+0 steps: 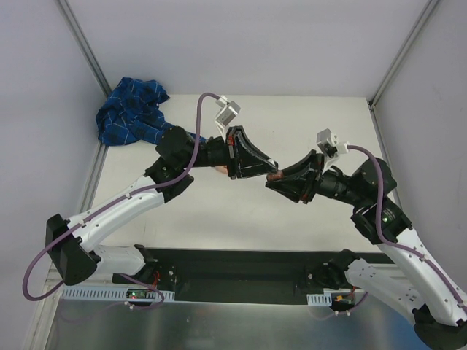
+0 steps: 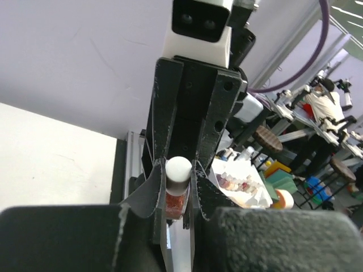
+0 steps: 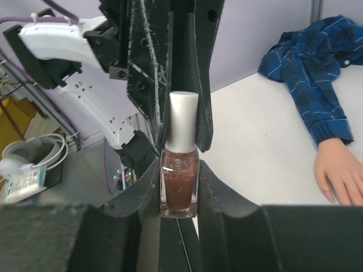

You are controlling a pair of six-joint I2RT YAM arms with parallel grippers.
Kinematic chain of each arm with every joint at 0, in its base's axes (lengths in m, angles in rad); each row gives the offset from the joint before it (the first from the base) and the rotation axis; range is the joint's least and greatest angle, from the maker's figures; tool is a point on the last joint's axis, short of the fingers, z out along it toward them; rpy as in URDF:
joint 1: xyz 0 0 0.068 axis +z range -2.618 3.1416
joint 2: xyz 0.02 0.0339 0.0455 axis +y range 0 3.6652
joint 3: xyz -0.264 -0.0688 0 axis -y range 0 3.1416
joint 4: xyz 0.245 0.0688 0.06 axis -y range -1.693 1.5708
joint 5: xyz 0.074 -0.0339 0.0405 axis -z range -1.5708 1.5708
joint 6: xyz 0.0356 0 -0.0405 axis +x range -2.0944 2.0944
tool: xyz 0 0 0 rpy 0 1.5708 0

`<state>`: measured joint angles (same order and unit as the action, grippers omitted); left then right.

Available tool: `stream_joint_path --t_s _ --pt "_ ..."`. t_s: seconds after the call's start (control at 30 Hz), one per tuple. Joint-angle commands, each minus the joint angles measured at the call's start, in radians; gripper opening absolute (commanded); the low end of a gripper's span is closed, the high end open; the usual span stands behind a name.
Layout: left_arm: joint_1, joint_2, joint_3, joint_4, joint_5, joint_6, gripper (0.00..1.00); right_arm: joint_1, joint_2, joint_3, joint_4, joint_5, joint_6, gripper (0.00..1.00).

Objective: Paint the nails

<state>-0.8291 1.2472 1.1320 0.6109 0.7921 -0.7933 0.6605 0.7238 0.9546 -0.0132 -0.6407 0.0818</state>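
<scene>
A small glass polish bottle of red-brown glitter polish with a white cap hangs in mid-air between both grippers. My right gripper is shut on the glass body. My left gripper is shut on the white cap. In the top view the two grippers, left and right, meet tip to tip above the table's middle. The pale fake hand with its blue plaid sleeve lies on the table. Its nails do not show.
The plaid sleeve is bunched at the table's far left corner. Grey walls close in the back and sides. A black base rail runs along the near edge. Purple cables loop over the arms.
</scene>
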Motion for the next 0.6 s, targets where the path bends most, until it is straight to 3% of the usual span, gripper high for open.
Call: stream_joint_path --t_s 0.0,0.1,0.17,0.2,0.23,0.27,0.33,0.57 --pt "-0.011 0.0 0.115 -0.182 -0.089 0.069 0.0 -0.004 0.002 0.03 -0.016 0.084 -0.066 0.0" --pt "-0.047 0.009 0.198 -0.422 -0.291 0.182 0.0 0.049 0.025 0.093 -0.162 0.301 -0.161 0.0" --pt "-0.102 0.034 0.276 -0.526 -0.491 0.222 0.0 0.166 0.043 0.125 -0.23 0.719 -0.242 0.0" --pt "-0.116 0.049 0.303 -0.606 -0.558 0.223 0.0 0.321 0.052 0.148 -0.241 0.875 -0.317 0.0" --pt "-0.139 0.082 0.328 -0.641 -0.617 0.203 0.0 0.393 0.071 0.159 -0.232 1.143 -0.354 0.0" --pt "-0.145 0.096 0.354 -0.655 -0.704 0.183 0.0 0.5 0.118 0.173 -0.206 1.255 -0.382 0.0" --pt "-0.16 0.13 0.37 -0.677 -0.775 0.123 0.0 0.557 0.163 0.209 -0.177 1.418 -0.459 0.0" --pt "-0.182 0.181 0.471 -0.732 -0.832 0.112 0.0 0.57 0.181 0.207 -0.107 1.301 -0.502 0.0"
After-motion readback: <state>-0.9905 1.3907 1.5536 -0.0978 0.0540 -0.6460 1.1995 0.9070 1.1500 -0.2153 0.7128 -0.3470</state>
